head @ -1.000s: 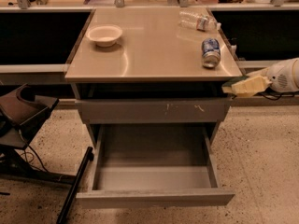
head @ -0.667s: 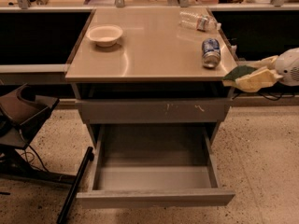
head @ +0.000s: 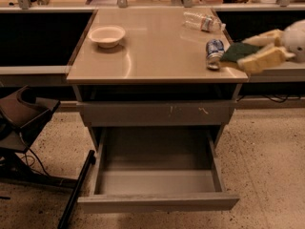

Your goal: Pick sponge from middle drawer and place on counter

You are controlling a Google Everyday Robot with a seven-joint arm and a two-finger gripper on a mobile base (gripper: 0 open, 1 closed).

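My gripper (head: pixel 242 54) comes in from the right, just above the right edge of the tan counter (head: pixel 157 51). It is shut on the dark green sponge (head: pixel 238 51), which sits between the pale yellow fingers (head: pixel 264 60) and pokes out to the left, next to a blue can. The sponge hangs over the counter's edge; I cannot tell whether it touches the top. The middle drawer (head: pixel 157 202) with its plain front is pulled out wide at the bottom, and its inside holds nothing. The scratched drawer front (head: pixel 157 113) above it is closed.
On the counter are a pale bowl (head: pixel 107 35) at the back left, a blue can (head: pixel 214 52) at the right edge and a clear plastic bottle (head: pixel 202 22) lying at the back right. Dark shelves flank the cabinet. A black chair-like frame (head: pixel 24 123) stands on the floor at left.
My gripper has risen and moved left with the sponge, from beside the cabinet below counter height to just above the counter's right edge.
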